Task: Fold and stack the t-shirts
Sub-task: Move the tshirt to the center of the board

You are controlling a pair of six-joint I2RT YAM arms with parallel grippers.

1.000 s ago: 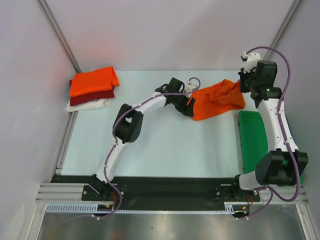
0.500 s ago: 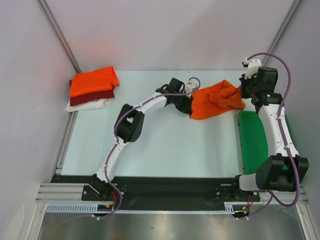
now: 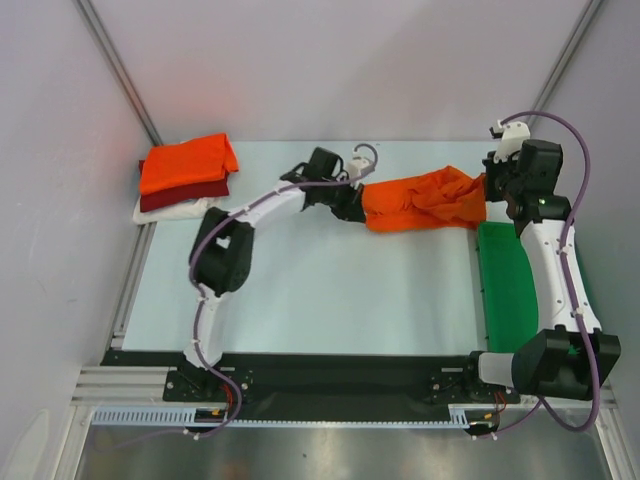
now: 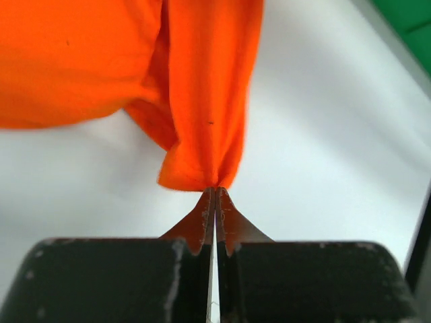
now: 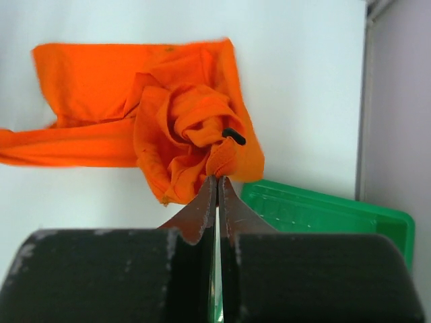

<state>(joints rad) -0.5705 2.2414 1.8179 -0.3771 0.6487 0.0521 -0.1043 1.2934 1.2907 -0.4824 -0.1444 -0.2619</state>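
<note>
Leftward, my left gripper (image 4: 215,193) has stretched the orange t-shirt (image 3: 420,200) along the far edge; it and the right gripper (image 5: 217,180) pinch cloth. I'd keep tension even, lowering flat.

Bright, even light. Soft grey shadow under the shirt (image 4: 202,101). Left wrist view is a bit blurry.

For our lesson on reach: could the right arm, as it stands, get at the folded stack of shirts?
Probably not: the stack sits at the opposite far corner, and the right gripper is shut on the orange t-shirt.
</note>
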